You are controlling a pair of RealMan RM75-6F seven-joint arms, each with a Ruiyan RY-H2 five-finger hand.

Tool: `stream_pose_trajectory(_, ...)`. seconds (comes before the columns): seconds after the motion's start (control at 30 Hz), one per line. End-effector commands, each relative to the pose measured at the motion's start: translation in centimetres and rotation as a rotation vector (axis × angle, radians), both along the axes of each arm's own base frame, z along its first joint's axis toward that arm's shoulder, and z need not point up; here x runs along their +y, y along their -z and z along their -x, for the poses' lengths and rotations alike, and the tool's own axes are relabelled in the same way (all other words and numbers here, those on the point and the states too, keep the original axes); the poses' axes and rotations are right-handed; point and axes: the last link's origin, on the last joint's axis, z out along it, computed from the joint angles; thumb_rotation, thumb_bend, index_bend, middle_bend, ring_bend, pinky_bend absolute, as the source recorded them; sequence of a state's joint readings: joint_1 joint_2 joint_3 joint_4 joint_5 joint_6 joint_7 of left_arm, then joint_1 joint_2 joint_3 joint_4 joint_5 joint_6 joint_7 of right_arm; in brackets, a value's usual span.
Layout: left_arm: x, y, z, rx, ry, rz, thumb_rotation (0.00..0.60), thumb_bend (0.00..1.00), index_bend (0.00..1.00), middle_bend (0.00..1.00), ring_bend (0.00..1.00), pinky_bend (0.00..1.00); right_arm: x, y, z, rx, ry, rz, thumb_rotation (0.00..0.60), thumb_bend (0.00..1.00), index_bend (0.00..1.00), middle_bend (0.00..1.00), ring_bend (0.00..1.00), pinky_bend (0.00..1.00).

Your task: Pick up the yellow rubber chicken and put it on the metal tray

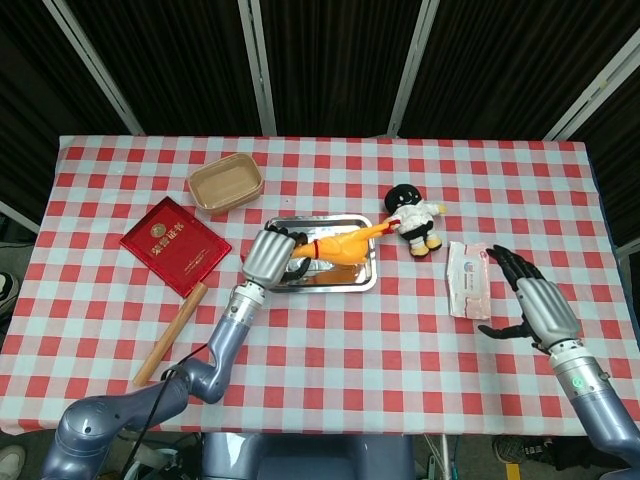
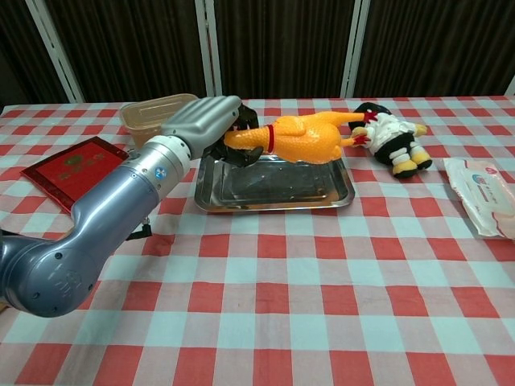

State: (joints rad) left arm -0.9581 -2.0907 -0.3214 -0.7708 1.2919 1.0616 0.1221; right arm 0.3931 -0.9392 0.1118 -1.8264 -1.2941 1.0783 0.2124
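My left hand (image 1: 271, 254) (image 2: 206, 126) grips the yellow rubber chicken (image 1: 340, 244) (image 2: 310, 137) by its neck end. The chicken hangs level over the metal tray (image 1: 352, 281) (image 2: 342, 192), its red feet reaching past the tray's right rim toward the plush toy. In the chest view a gap shows between the chicken's body and the tray floor. My right hand (image 1: 534, 305) is open above the table at the far right, beside the wipes pack; it is out of the chest view.
A black-and-white plush toy (image 1: 415, 215) (image 2: 390, 133) lies just right of the tray. A wipes pack (image 1: 466, 279) (image 2: 483, 195) is further right. A red booklet (image 1: 175, 244) (image 2: 75, 170), a tan container (image 1: 226, 184) (image 2: 150, 115) and a wooden stick (image 1: 170, 334) lie left.
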Motion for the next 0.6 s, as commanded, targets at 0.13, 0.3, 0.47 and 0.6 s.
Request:
stream_pose_trajectory(0.13,0.0,0.6,0.2,0.013,-0.046,0.070,0.600,0.44,0.38,0.37,0.30,0.28,0.4,-0.7,0.5,-0.006,0.019,0.004,0.600,0.00,0.00,0.00,0.00,0.09)
stream_pose_trajectory(0.3,-0.1,0.8,0.7,0.072,-0.118,0.165,0.600,0.28,0.02,0.05,0.01,0.04,0.5,-0.8,0.6,-0.004,0.020,0.002,0.600,0.00,0.00,0.00,0.00,0.09)
stream_pose_trajectory(0.47,-0.8,0.1,0.4,0.069,-0.133,0.212,0.600,0.23,0.00,0.00,0.00,0.00,0.6,-0.6,0.5,-0.007,0.020,-0.008,0.600,0.00,0.00,0.00,0.00,0.09)
stream_pose_trajectory(0.6,-1.5,-1.6,0.0,0.026,-0.107,0.182,0.600,0.22,0.00,0.00,0.00,0.00,0.5,-0.6,0.4,-0.016,0.015,-0.001,0.600,0.00,0.00,0.00,0.00,0.09)
